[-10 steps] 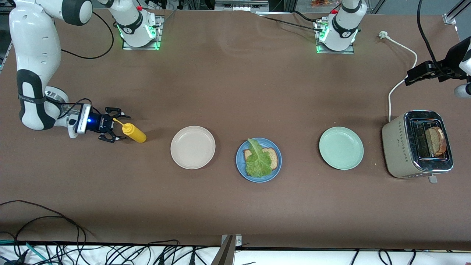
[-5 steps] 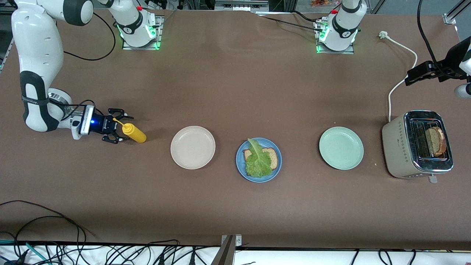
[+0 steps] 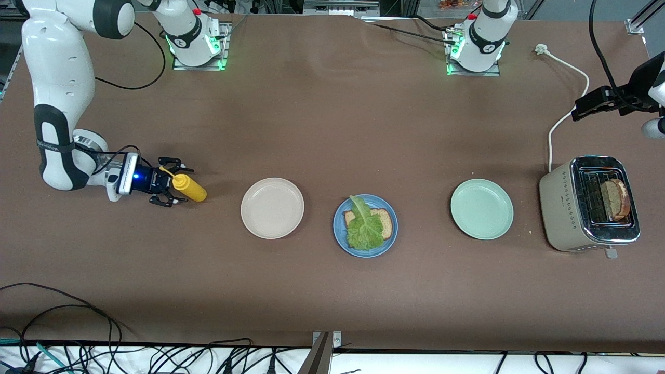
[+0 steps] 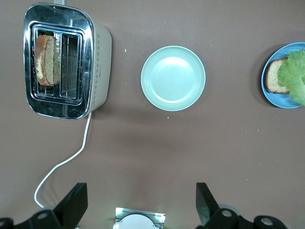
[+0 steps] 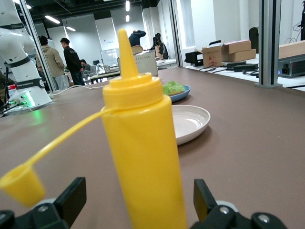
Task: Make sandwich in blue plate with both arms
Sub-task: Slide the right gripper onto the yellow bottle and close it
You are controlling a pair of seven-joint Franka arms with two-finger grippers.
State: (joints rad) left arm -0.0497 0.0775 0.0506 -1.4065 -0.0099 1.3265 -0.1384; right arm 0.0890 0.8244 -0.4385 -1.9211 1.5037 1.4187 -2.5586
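Note:
The blue plate (image 3: 365, 226) (image 4: 286, 76) sits mid-table and carries one brown bread slice (image 3: 385, 222) under a green lettuce leaf (image 3: 363, 228). A second bread slice (image 3: 615, 200) (image 4: 46, 59) stands in the toaster. At the right arm's end of the table, my right gripper (image 3: 174, 183) (image 5: 138, 200) is low and open. An upright yellow squeeze bottle (image 3: 191, 190) (image 5: 143, 143) stands between its fingers with a gap on each side. My left gripper (image 3: 587, 106) (image 4: 140, 205) waits open and empty, high over the table by the toaster.
A beige-white plate (image 3: 272, 208) lies between the bottle and the blue plate. A mint-green plate (image 3: 481, 209) lies between the blue plate and the toaster (image 3: 571, 208). The toaster's white cord (image 3: 563, 114) runs toward the left arm's base. Cables hang along the table's near edge.
My right gripper has slid toward the yellow bottle, whose body now stands between the open fingers. The left arm, the plates and the food have not moved.

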